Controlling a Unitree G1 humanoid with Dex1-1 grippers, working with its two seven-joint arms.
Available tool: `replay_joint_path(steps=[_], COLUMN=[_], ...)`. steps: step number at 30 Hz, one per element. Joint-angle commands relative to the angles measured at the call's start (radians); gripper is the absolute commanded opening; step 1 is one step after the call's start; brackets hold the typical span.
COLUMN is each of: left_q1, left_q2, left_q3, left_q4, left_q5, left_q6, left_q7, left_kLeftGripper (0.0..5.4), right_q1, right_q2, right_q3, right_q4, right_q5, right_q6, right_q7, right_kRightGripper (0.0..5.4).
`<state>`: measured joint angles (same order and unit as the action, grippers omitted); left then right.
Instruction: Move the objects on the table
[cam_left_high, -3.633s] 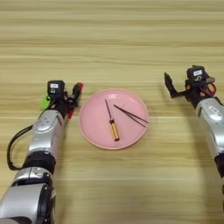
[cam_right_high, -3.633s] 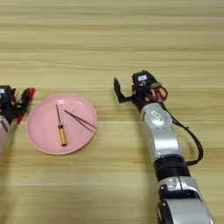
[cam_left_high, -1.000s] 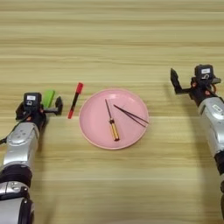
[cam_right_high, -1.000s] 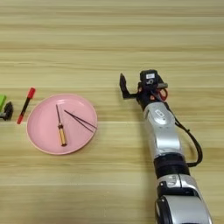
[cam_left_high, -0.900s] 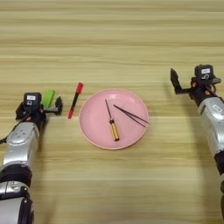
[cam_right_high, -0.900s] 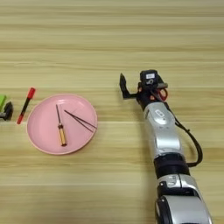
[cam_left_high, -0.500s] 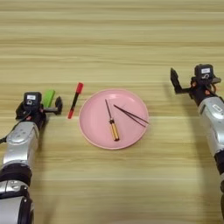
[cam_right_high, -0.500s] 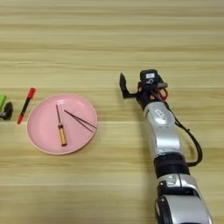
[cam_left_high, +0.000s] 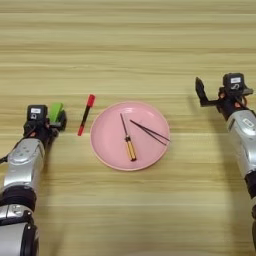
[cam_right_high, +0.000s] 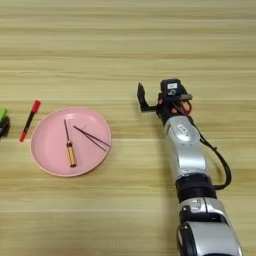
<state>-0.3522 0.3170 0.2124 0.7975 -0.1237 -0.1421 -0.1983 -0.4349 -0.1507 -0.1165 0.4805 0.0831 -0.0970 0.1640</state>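
- Pink plate (cam_left_high: 110, 152) mid-table (cam_left_high: 130, 40), holding black tweezers (cam_left_high: 150, 132) and an orange-handled screwdriver (cam_left_high: 127, 142).
- Red marker (cam_left_high: 85, 114) just left of plate, on bare wood; green block (cam_left_high: 55, 113) further left.
- Left gripper (cam_left_high: 54, 121) right at the block; cannot tell finger state.
- Right gripper (cam_right_high: 143, 100) parked well right of plate, fingers spread, nothing pinched.
- Changed from earlier; left gripper moved from the marker to the block.

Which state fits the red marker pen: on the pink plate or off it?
Off it. The red marker pen lies flat on the table, just left of the pink plate, clear of its rim.
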Motion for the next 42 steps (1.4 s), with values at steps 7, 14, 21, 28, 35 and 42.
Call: replay_joint_path(steps=[7, 14, 21, 28, 35, 42], left_q1=[0.015, 0.014, 0.016, 0.015, 0.017, 0.075], left_q2=[-0.001, -0.001, 0.0, 0.001, 0.001, -0.008], left_q3=[-0.004, -0.004, -0.002, -0.001, 0.0, -0.011], left_q4=[0.024, 0.027, 0.028, 0.03, 0.023, -0.173], left_q5=[0.007, 0.007, 0.006, 0.005, 0.003, -0.005], left_q6=[0.018, 0.017, 0.014, 0.011, 0.012, 0.051], left_q7=[0.0, 0.0, -0.001, -0.001, -0.002, -0.007], left_kLeftGripper=[2.74, 2.07, 1.39, 1.32, 1.32, 1.32], right_q1=[-0.017, -0.017, -0.014, -0.015, -0.015, -0.015], right_q2=[-0.002, -0.002, -0.002, -0.002, -0.003, -0.003], right_q3=[-0.005, -0.005, -0.005, -0.005, -0.005, -0.004], right_q4=[0.005, 0.006, 0.003, 0.004, 0.004, 0.005], right_q5=[0.007, 0.007, 0.007, 0.006, 0.006, 0.005], right_q6=[0.0, 0.0, 0.0, 0.0, 0.001, 0.0], right_q7=[-0.001, -0.002, -0.003, -0.003, -0.004, -0.004], right_kRightGripper=[5.4, 5.4, 5.4, 5.4, 5.4, 5.4])
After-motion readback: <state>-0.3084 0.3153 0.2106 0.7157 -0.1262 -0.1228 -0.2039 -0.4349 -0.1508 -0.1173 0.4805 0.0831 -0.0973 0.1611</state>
